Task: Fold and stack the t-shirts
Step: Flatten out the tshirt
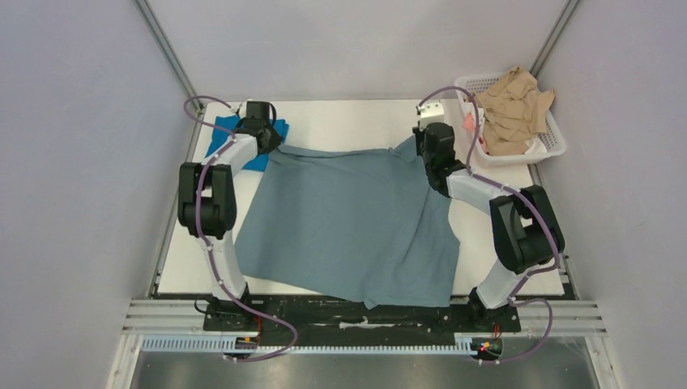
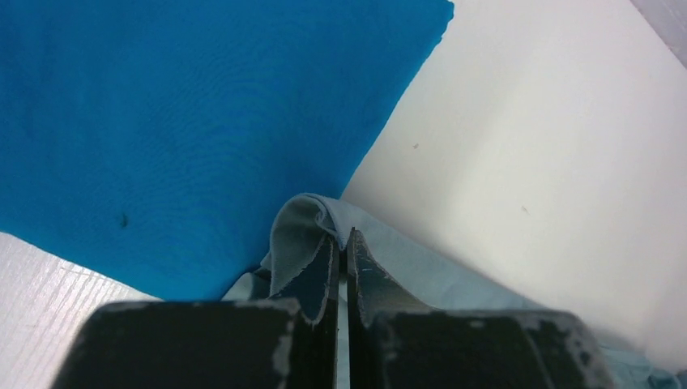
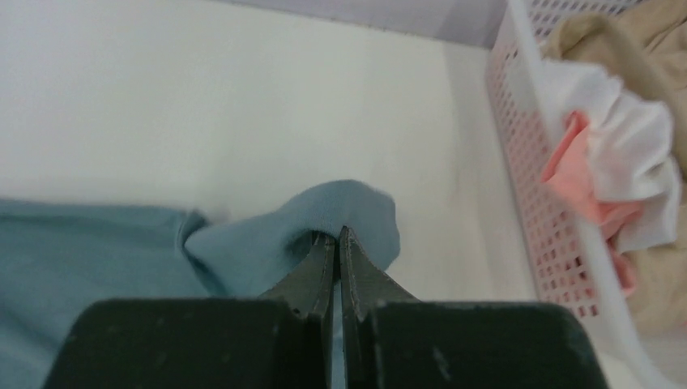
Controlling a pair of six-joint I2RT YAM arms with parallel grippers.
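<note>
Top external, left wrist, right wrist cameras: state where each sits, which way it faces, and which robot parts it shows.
Top external: above and behind the bases, facing down at the table; both arms show, holding the grey-blue t-shirt.
Left wrist: behind the left claw, facing along it; shut on the grey-blue t-shirt, cobalt t-shirt beyond.
Right wrist: behind the right claw, shut on the same shirt, basket at right.
Shared: all three see the grey-blue t-shirt; top and right wrist share the basket.

The left arm and grey t-shirt hide part of the cobalt t-shirt.
</note>
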